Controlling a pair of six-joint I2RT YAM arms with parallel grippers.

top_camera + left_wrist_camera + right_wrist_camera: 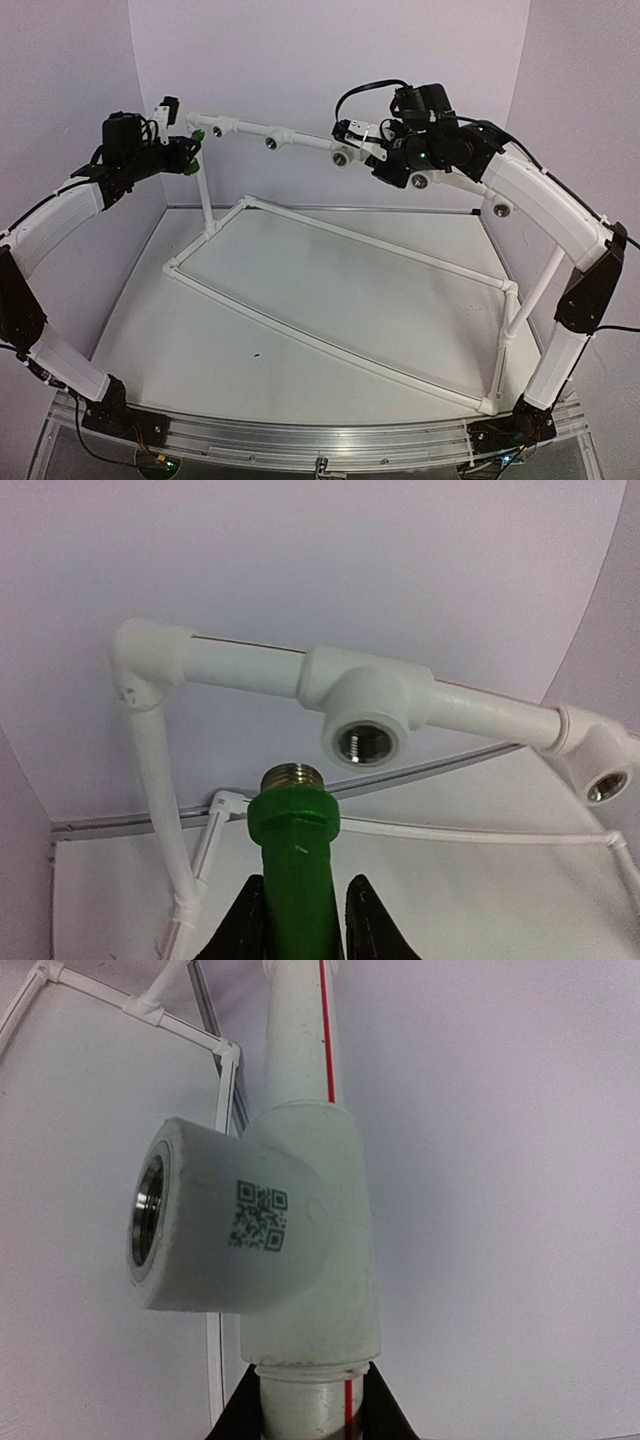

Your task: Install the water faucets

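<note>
A green water faucet (295,850) with a silver threaded end (292,774) is held between my left gripper's (305,885) black fingers. Its tip points up at the threaded socket of a white tee fitting (365,742) on the top pipe, a short gap below and left of it. In the top view the faucet (197,135) sits at the frame's far left corner, in my left gripper (186,150). My right gripper (308,1375) is shut on the white top pipe (300,1405), just under another tee (270,1250) with a QR code. It also shows in the top view (352,140).
The white pipe frame (330,300) stands on the white table, with a raised top rail carrying several tee fittings (270,142). A second socket (607,785) shows at the right of the left wrist view. Walls close in behind and at both sides.
</note>
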